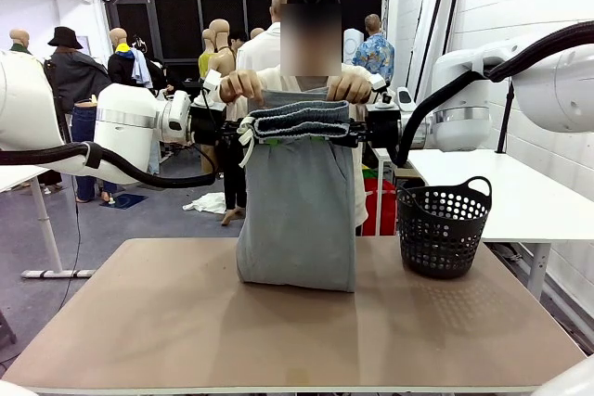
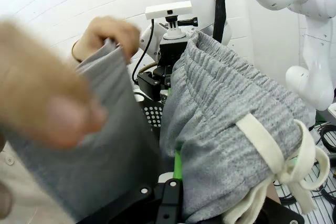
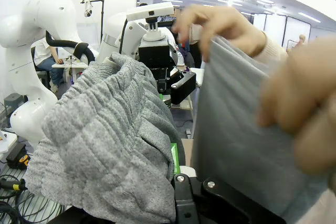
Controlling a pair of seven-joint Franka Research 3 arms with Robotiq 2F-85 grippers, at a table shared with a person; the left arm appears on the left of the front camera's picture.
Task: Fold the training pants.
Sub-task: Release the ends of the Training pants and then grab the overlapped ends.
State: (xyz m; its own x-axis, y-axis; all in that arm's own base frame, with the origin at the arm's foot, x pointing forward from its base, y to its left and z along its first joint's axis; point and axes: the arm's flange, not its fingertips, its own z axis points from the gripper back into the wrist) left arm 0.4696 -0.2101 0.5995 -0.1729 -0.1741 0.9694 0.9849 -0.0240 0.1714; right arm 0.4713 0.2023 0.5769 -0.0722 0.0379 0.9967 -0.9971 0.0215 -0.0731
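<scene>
- training pants (image 1: 297, 210) hang doubled over above the table (image 1: 167, 322); bottom fold looks to rest on the tabletop, abt centre.
- waistband (image 1: 299, 121) end is draped and bunched across both grippers; white drawstring (image 2: 273, 150) dangles on the L side.
- left gripper (image 1: 239, 136): jaws closed tight, pinching one corner of the waistband.
- right gripper (image 1: 356, 139): same, clamped on the opposite corner.
- person across the table pinches the far layer at the top, one hand (image 1: 243, 86) and other hand (image 1: 350, 88), just above the grippers.
- handling, my guess: light, soft jersey, v. floppy, sags wherever unsupported. Not slippery, but the elastic gathers bunch up, so a shallow pinch could slide off.
- best hold prob. the thick gathered band or hem corners, two pts well apart to keep the cloth flat.
- black basket (image 1: 444, 229) sits to the R on the table, apart from the pants.
</scene>
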